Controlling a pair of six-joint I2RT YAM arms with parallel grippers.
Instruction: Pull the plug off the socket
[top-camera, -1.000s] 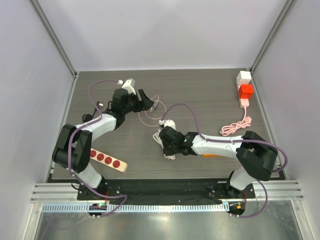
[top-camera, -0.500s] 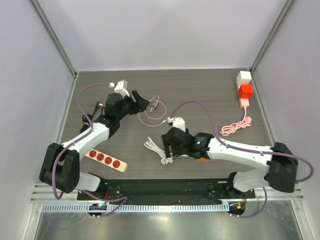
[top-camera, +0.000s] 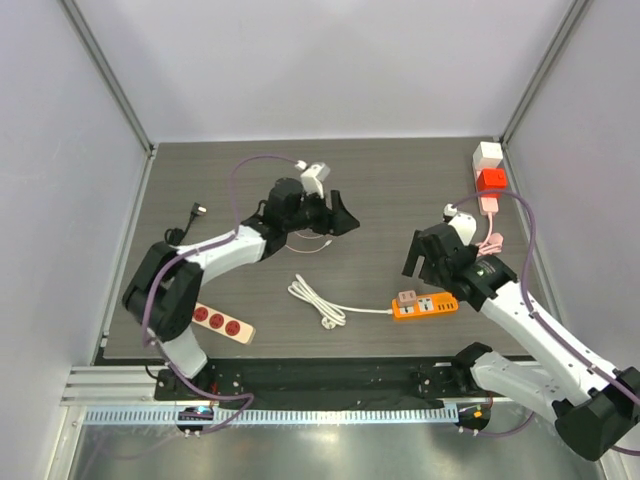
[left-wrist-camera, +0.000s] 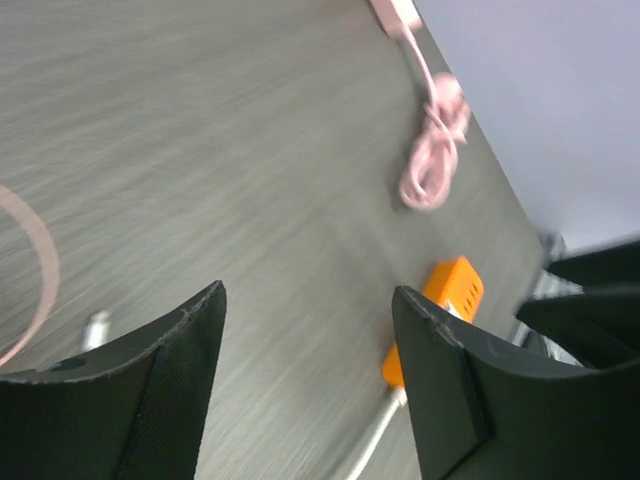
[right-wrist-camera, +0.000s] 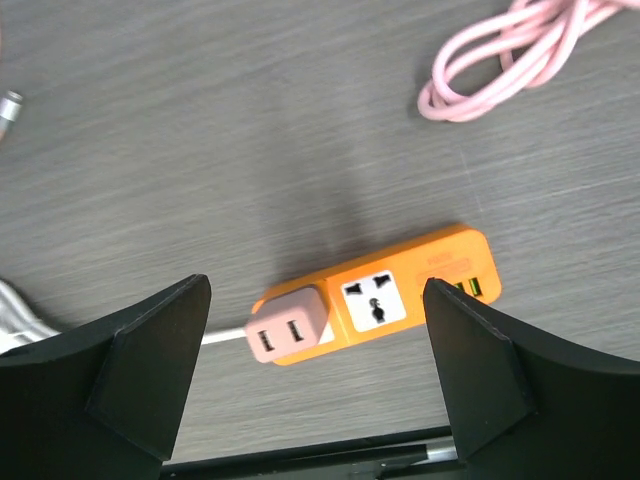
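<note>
Overhead, the worktop lay under two empty pincers, jaws apart: the left pincer mid-worktop, the right pincer hovering over the orange socket strip near the front edge. The pink plug sat in the strip's left end, not yet gripped; next, the right likely needed to descend and clamp it

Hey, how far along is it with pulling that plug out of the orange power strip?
Done: nothing yet; the pink plug sits seated in the orange power strip. In hand: the right gripper hangs open above the strip, gripping nothing; the left gripper is open too, away from the strip. Left: close on the plug, probably steady the strip, and pull the plug free.
</note>
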